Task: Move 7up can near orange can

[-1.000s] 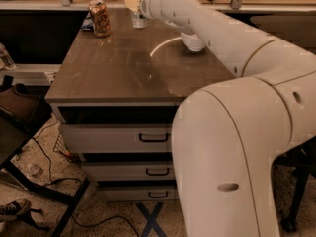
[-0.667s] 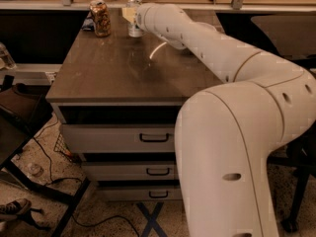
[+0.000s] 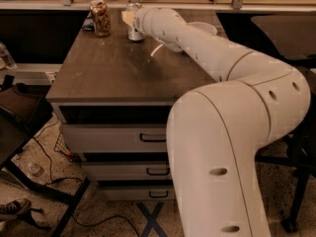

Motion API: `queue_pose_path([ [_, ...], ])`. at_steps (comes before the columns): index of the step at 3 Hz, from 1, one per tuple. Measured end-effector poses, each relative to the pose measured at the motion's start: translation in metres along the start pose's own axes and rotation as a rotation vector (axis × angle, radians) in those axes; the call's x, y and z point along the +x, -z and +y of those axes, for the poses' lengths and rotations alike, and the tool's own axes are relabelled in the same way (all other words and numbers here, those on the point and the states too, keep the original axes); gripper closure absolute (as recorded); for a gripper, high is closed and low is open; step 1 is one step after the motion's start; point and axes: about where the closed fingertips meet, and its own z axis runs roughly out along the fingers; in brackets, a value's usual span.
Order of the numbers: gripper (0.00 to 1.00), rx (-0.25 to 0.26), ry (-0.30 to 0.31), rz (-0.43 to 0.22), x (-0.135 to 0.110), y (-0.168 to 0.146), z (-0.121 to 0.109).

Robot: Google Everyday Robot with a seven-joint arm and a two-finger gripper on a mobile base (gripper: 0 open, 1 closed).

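The orange can (image 3: pixel 100 18) stands upright at the far left corner of the dark table (image 3: pixel 113 68). The 7up can (image 3: pixel 134 29) stands about a can's width to its right, near the far edge. Only its silver top and lower part show, as the wrist covers its right side. My gripper (image 3: pixel 130 19) is at the end of the long white arm, which reaches in from the right, and is opening beside the 7up can's upper part.
A white bowl (image 3: pixel 203 28) sits behind the arm at the table's far right. A shelf rail (image 3: pixel 64 4) runs just behind the table. Drawers (image 3: pixel 118 137) are below the tabletop. Cables and a shoe (image 3: pixel 15 209) lie on the floor at left.
The arm has swung left along the far edge, lowering the gripper beside the 7up can.
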Motion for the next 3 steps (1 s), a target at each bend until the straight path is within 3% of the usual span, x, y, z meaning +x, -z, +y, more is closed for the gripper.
queue_pose_path([
  [1,0.51,-0.004,0.000,0.000,0.0007,-0.0009,0.0023],
  [2,0.20,-0.008,-0.001,0.002,0.0023,-0.0025,0.0048],
  [3,0.00,-0.009,-0.001,0.003,0.0032,-0.0034,0.0062],
])
